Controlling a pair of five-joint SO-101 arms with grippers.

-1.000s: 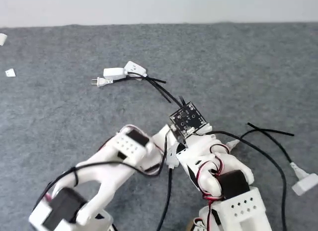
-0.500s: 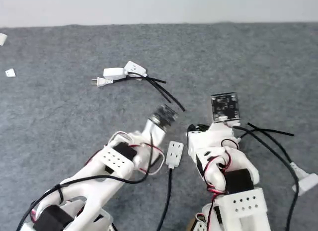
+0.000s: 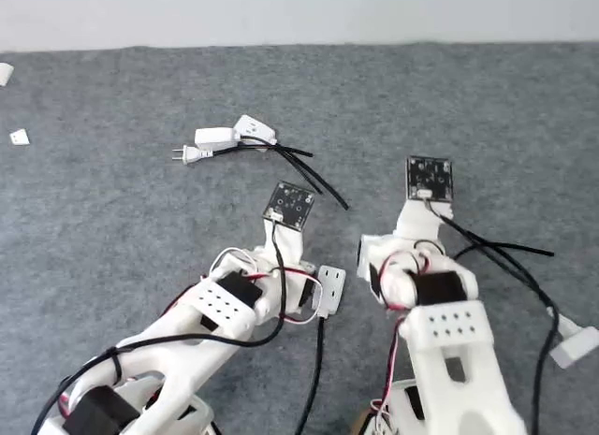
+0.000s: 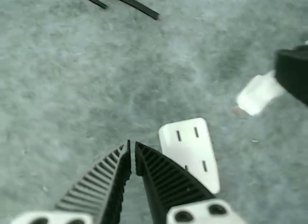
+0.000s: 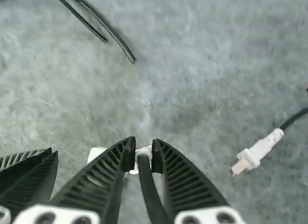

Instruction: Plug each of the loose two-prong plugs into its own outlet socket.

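From my console the table cover [image 3: 112, 229] reads as grey cloth, a matt, nappy felt or short carpet. The left arm [image 3: 225, 309] and the right arm [image 3: 449, 332] are white plastic with a dull, faintly layered finish, and thin red insulated wires [image 3: 404, 259] loop over them. The left gripper [image 4: 132, 147] has fingers [image 4: 163, 178] of black plastic, ribbed and matt. The outlet block [image 4: 190, 151] looks like smooth white plastic with a soft sheen. The loose plug [image 3: 194, 154] at far left is white plastic with what look like bare metal prongs. The black cords [image 3: 314, 180] beside it are slightly glossy.
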